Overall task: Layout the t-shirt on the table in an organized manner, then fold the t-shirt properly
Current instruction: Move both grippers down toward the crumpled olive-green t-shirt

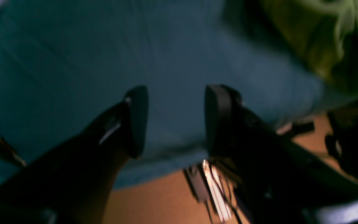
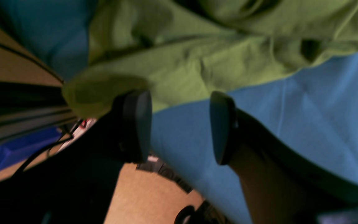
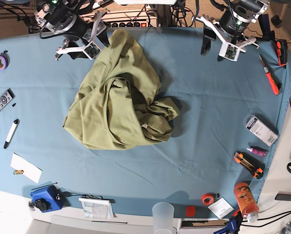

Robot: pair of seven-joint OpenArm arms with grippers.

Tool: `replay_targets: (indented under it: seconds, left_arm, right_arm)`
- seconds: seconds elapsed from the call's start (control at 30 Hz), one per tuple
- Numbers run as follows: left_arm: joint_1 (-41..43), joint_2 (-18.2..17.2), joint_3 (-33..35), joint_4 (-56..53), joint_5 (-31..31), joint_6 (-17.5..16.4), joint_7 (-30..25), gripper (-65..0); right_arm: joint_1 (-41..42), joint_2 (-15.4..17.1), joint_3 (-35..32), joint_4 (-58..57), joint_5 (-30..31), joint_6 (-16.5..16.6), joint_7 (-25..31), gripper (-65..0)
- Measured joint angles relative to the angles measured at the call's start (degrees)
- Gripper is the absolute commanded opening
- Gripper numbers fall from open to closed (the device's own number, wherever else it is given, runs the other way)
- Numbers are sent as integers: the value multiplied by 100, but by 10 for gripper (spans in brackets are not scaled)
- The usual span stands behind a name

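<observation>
Lying crumpled: t-shirt (image 3: 118, 105) on table (image 3: 203, 112) | both end effectors apart, empty | remote (image 3: 0, 103), marker (image 3: 10, 133) left

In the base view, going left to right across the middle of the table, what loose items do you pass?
Remote control → black-and-white marker → t-shirt, crumpled in a heap → clear packet → orange-handled tool, all lying on the table.

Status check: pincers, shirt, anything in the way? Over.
Left pincer open, empty, over bare table. Right pincer open, empty, at the t-shirt edge. Shirt crumpled mid-table, not laid out. Nothing on it; clutter sits along the edges.
</observation>
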Motion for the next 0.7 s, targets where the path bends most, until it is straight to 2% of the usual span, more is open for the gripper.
replay_targets:
  seconds: [0.07,0.17,0.27,0.4,0.5,0.63,0.7]
  left_arm:
    - [-151,2,2,0,-39,0,81,-349]
    - [-439,2,0,0,-553,22,118,-349]
    - [-577,0,105,0,-855,24,129,-349]
    - [-787,2,697,-103,-894,17,68,-349]
    - [-1067,4,1276,-774,-754,20,144,-349]
    - [-1668,219,1814,-1475,-588,531,166,-349]
    - [-1884,358,1991,-1659,-538,645,96,-349]
  right_arm:
    - [125,-20,-17,0,-166,-160,-15,-349]
    - [358,-111,-11,0,-697,-516,-68,-349]
    - [525,-111,2,0,-946,-651,-59,-349]
    - [514,-111,431,0,-1029,-699,-66,-349]
    - [514,-114,828,0,-1040,-713,-66,-350]
    - [514,-116,1368,0,-1029,-697,-81,-350]
    - [511,-114,1641,0,-1029,-699,-101,-350]
